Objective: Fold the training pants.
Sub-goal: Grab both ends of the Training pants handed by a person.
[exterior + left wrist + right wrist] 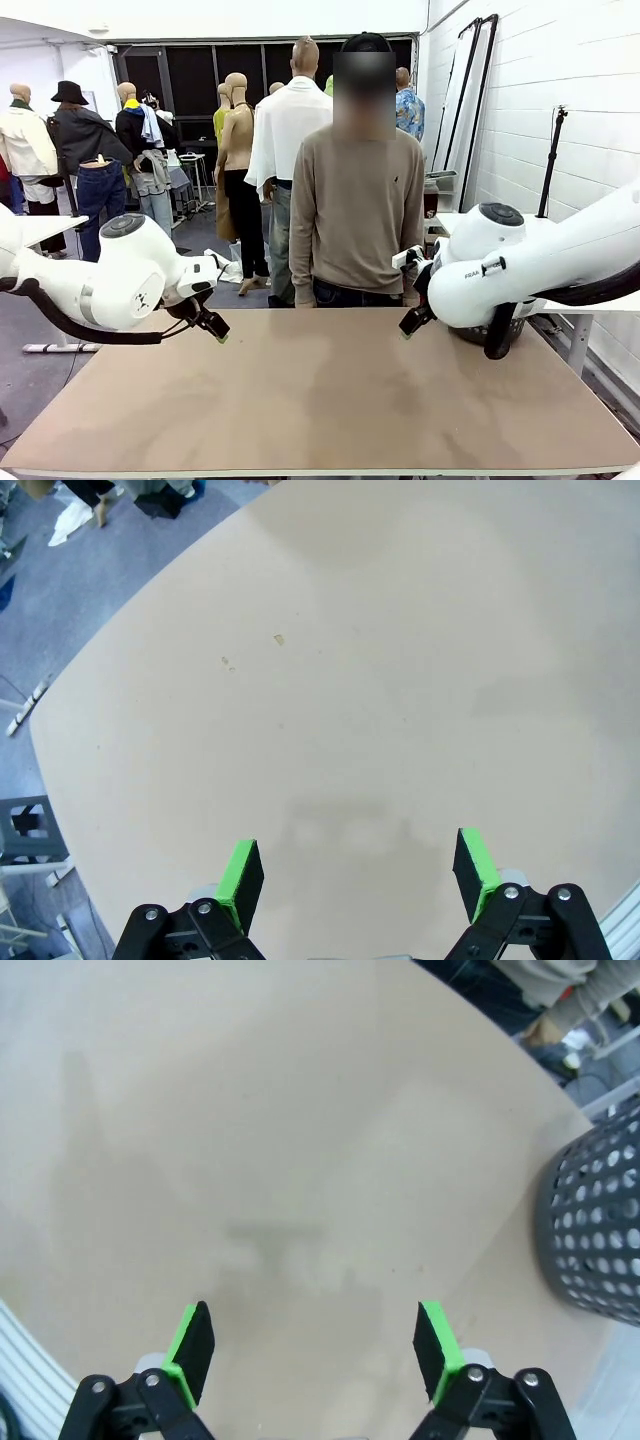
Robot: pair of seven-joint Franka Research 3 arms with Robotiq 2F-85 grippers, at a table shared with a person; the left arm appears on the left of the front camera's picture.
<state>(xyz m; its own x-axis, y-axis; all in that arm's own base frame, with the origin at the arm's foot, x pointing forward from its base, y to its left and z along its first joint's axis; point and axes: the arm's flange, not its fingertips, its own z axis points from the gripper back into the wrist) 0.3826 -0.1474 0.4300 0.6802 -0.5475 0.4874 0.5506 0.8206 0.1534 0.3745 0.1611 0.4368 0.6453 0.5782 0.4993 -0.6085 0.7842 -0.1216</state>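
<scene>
Nearest us, the tan table point(320, 410) runs under both arms; our left gripper point(360, 875) and right gripper point(315, 1355) hover over it, fingers spread, holding nothing; a black perforated basket point(595, 1220) sits near the right gripper; the person point(355, 210) stands at the far side; where the training pants lie, their long axis, and the nearer arm, we cannot tell.
</scene>
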